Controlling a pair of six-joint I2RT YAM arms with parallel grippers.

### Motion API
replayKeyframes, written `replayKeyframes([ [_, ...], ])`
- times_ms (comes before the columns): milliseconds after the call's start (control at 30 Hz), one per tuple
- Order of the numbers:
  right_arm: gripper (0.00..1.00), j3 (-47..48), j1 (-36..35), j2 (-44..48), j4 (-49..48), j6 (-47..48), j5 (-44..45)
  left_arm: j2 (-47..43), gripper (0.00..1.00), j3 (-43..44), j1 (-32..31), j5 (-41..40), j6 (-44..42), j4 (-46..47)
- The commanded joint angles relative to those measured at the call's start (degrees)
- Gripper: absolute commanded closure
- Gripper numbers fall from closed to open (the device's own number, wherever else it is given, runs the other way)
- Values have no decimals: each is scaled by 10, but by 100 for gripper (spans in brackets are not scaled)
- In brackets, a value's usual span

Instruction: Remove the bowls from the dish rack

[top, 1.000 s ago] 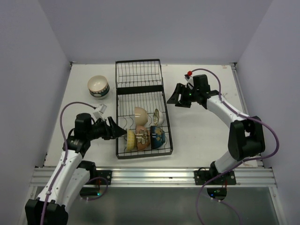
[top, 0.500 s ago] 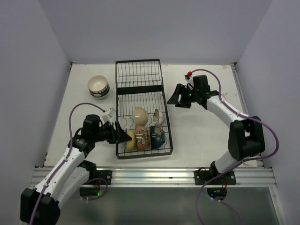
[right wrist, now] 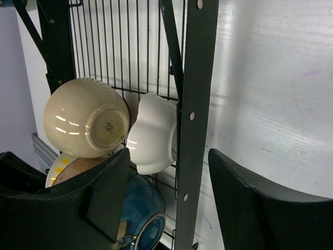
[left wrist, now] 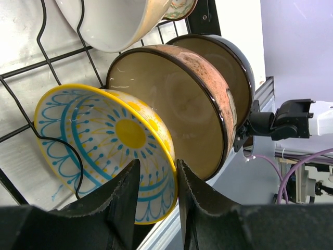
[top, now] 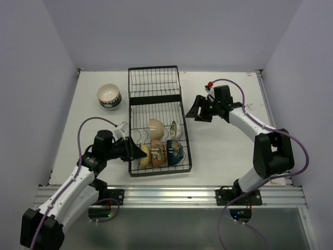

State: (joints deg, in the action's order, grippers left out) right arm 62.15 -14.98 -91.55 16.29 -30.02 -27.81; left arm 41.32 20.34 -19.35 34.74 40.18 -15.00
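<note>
Left pincer (left wrist: 156, 174) narrower astride racked yellow bowl (left wrist: 112, 140)

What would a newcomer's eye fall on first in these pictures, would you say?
Probably the five bowls standing on edge in the near section of the black dish rack. Next, the left gripper, its fingers either side of the yellow-and-blue bowl at its rim, at the rack's near left corner. Two stacked bowls sit upright on the table, far left, and the right gripper hangs open beside the rack.
</note>
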Motion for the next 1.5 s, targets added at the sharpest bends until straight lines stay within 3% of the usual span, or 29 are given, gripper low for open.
replayKeyframes([
  [0, 35, -5, 0, -1, -20, -5, 1, -5, 63, -4, -8, -10, 21, 26],
  [200, 35, -9, 0, 0, -22, -2, 0, 4, 68, -7, -17, -14, 28, 35],
  [333, 35, -11, 0, -1, -21, 0, 0, 4, 83, -11, -24, -18, 41, 45],
  [567, 35, -10, 0, -3, -20, 0, -3, -3, 100, -20, -27, -27, 64, 52],
  [1133, 35, 7, 1, -2, 0, 13, 0, -113, 100, -83, -27, -114, 198, 108],
  [1467, 35, 11, 0, -2, 10, 21, 1, -164, 100, -92, -27, -174, 228, 104],
])
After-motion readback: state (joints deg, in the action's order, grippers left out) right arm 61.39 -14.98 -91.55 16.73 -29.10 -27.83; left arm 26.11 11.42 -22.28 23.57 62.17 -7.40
